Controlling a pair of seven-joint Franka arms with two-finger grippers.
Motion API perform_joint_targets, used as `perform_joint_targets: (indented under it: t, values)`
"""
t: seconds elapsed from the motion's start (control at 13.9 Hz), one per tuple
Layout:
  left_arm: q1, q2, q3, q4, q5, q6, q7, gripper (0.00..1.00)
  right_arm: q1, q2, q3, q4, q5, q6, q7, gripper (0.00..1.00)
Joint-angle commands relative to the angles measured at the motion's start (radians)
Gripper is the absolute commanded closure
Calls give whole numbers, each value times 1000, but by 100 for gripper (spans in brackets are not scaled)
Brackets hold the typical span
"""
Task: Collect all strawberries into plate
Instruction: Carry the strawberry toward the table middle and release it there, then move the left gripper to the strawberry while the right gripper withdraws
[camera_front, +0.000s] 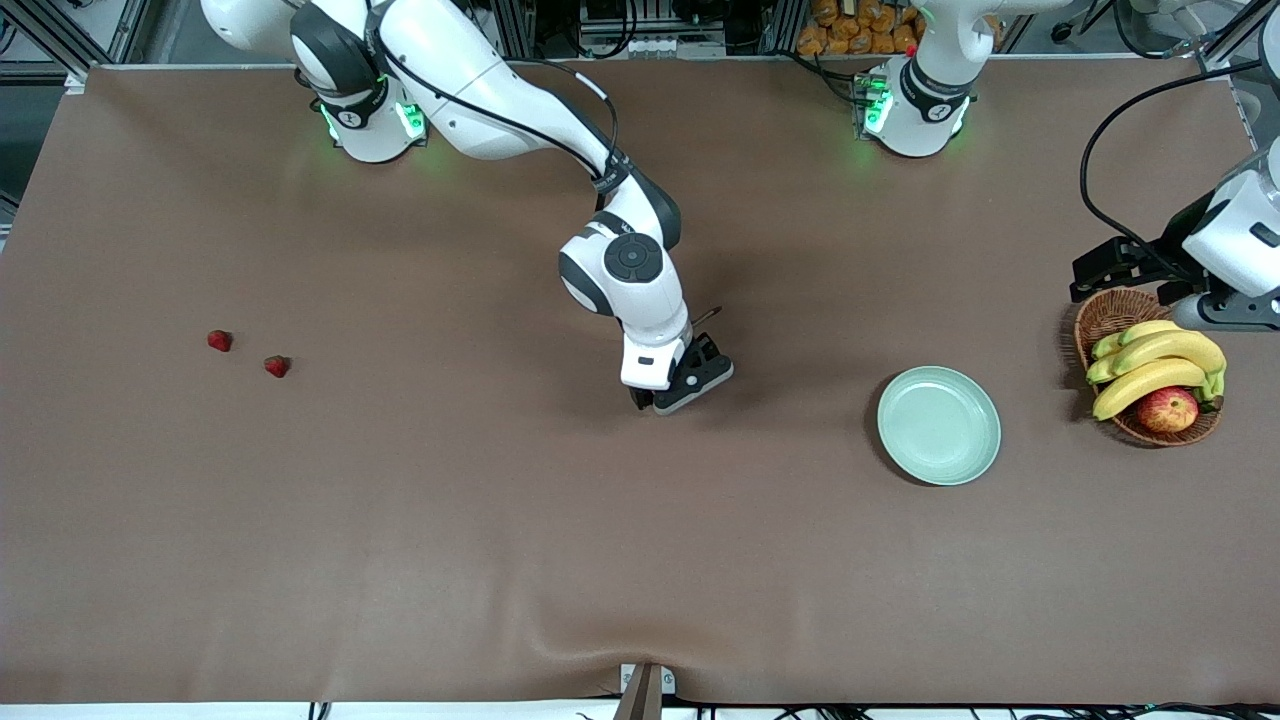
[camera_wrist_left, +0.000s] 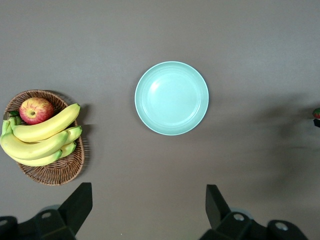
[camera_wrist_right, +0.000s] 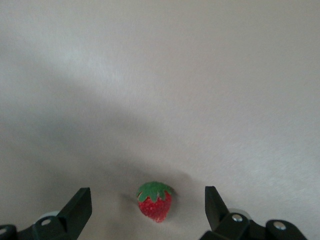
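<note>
While no berry is yet seen in it, the plate (camera_front: 938, 428) lies bare on the surface (camera_front: 640, 560), at about four o'clock from the middle of the front view, so it is judged that no part of the task is finished. Two strawberries (camera_front: 219, 341) (camera_front: 277, 366) are found close together toward the right arm's end, at about nine o'clock in that view, well apart from the plate. A third strawberry (camera_wrist_right: 156, 202) is shown in the right wrist view: it rests on the surface with its green cap up, between the fingers of the right tool (camera_wrist_right: 146, 191) but touched by neither. The jaws of this tool are spread wide and nothing is held. It is placed low over the middle of the surface, at about nine o'clock from the plate, and the berry under it is hidden in the front view.

All three berries are therefore still to be carried, and the one under the right tool is judged to be the nearest.

The left tool (camera_wrist_left: 148, 190) is also spread wide and empty; it waits high over the left arm's end, near the basket (camera_front: 1105, 315) of bananas (camera_front: 1160, 365) and an apple (camera_front: 1168, 410) at three o'clock from the plate.
</note>
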Motion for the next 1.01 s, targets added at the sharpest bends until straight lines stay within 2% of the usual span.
perform_joint_targets:
  t: [0.0, 0.22, 0.93]
  values:
    - [1, -14, -2, 3, 6, -3, -4, 0, -26, -43, 0, -6, 0, -21, 15, 0]
    - [3, -17, 0, 3, 6, -8, -4, 0, -35, -78, -2, -7, 2, -68, 16, 0]
    - [1, -17, -2, 6, 6, -8, -5, 0, -40, -217, -75, -11, -7, -392, 174, 0]
